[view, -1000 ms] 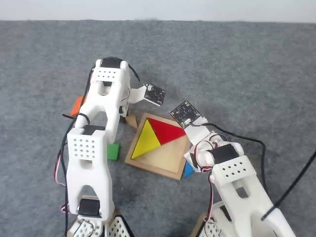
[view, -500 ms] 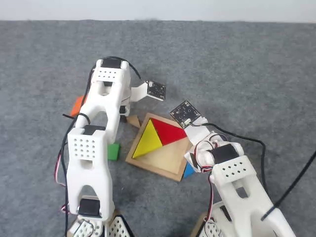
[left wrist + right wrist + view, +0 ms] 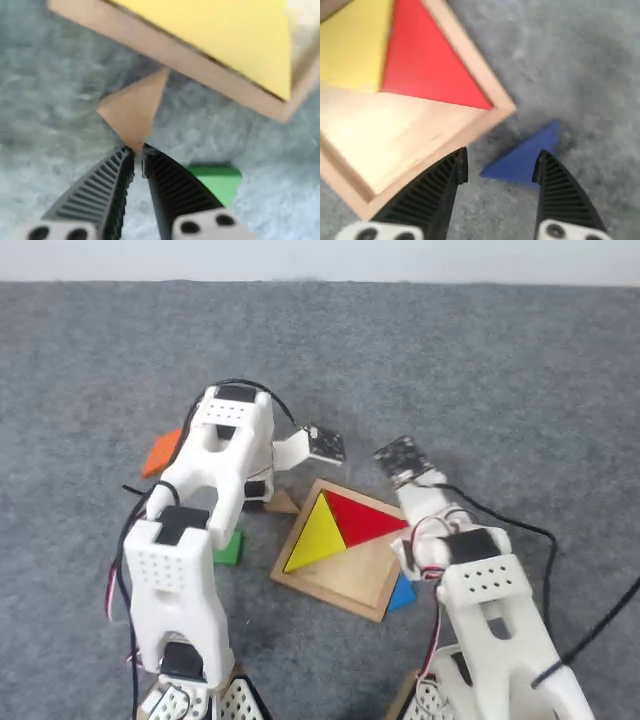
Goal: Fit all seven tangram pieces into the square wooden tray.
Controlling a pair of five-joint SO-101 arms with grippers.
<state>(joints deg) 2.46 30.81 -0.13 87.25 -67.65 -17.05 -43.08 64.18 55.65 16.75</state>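
— What can go wrong from here?
— My left tool is closed narrow. Its tips are just at one corner of the small bare-wood triangle, which lies on the grey carpeted desk just beside the square wooden tray. I think so small a hold may let the piece swing or slip when it is lifted. It could also knock the rim and shift the tray, where the large yellow triangle and the large red triangle already lie flat.
— And the other side?
— My right tool is partly open around the blue triangle, with one side just at the tray's rim. In closing, it may catch that rim.
— What is unclear?
— I cannot tell if the left tool really pinches that corner. The green piece is half covered by this tool. With the orange piece I count six, so one may lie under an arm.
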